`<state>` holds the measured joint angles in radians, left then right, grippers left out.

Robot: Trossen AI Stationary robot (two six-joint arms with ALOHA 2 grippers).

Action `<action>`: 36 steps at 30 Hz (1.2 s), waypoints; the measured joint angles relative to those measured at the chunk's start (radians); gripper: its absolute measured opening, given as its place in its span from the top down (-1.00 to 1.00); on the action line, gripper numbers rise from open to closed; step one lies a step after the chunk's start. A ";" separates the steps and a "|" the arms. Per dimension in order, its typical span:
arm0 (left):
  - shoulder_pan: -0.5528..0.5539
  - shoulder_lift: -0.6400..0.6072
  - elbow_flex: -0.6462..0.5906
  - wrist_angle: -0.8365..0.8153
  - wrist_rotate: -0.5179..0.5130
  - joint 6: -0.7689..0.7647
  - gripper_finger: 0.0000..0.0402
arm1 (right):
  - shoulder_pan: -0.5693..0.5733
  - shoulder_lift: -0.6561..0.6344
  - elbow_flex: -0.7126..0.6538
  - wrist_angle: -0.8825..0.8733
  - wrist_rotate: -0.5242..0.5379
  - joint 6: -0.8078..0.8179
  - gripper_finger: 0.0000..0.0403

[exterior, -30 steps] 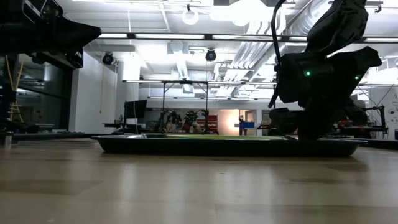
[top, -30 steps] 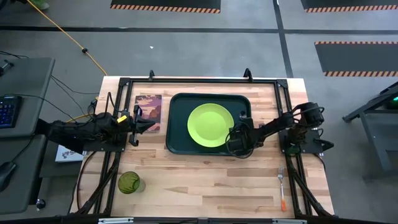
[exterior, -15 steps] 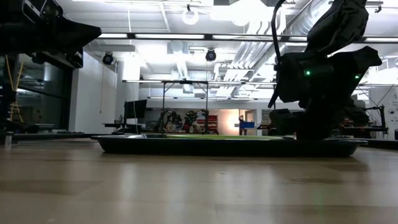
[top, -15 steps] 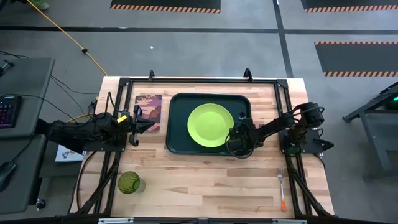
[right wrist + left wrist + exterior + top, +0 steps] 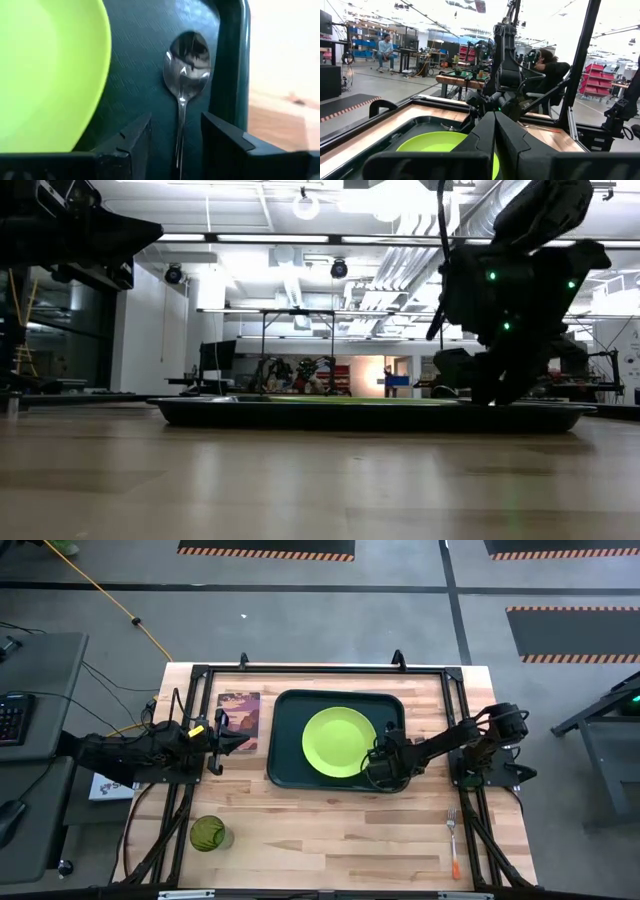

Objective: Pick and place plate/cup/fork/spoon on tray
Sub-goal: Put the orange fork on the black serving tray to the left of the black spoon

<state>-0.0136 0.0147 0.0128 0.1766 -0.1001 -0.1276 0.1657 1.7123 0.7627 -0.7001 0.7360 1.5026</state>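
Note:
The lime-green plate [image 5: 339,743] lies flat in the dark-green tray [image 5: 284,740]. The all-metal spoon [image 5: 186,65] lies on the tray floor between the plate and the tray's right rim, and it also shows in the high view [image 5: 390,728]. My right gripper [image 5: 176,122] is open low over the tray's near right part [image 5: 379,769]. Its fingers stand on either side of the spoon's handle without touching it. My left gripper [image 5: 236,740] is shut and empty over a picture card. The dark-green cup [image 5: 209,834] stands at the near left. The orange-handled fork [image 5: 455,844] lies at the near right.
A picture card [image 5: 240,715] lies left of the tray, partly under my left gripper. A black frame [image 5: 320,670] runs round the table's far part. Bare wood lies between the cup and the fork along the near edge. In the low view the tray [image 5: 360,413] spans the middle.
My right arm's wrist has lifted and tipped a little over the tray's right part, its fingers staying low by the tray. The plate and the spoon have stayed where they were.

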 joint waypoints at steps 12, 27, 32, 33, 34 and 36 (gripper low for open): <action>0.000 0.000 0.000 0.000 0.000 0.000 0.98 | 0.075 -0.230 0.071 -0.192 -0.348 -0.474 0.19; 0.000 0.000 0.000 0.000 0.000 0.000 0.98 | 0.512 -0.402 0.071 -0.298 -0.912 0.130 0.19; 0.000 0.000 0.000 0.000 0.000 0.000 0.98 | 0.640 -0.354 0.071 -0.263 -0.923 0.370 0.19; 0.000 0.000 0.000 0.000 0.000 0.000 0.98 | 0.658 -0.340 0.071 -0.243 -0.928 0.403 0.19; 0.000 0.000 0.000 0.000 0.000 0.000 0.98 | 0.673 -0.325 0.071 -0.222 -0.935 0.430 0.19; 0.000 0.000 0.000 0.000 0.000 0.000 0.98 | 0.692 -0.289 0.071 -0.180 -0.959 0.469 0.19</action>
<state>-0.0135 0.0147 0.0128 0.1764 -0.1004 -0.1276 0.8580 1.4231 0.8340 -0.8801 -0.2231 1.9718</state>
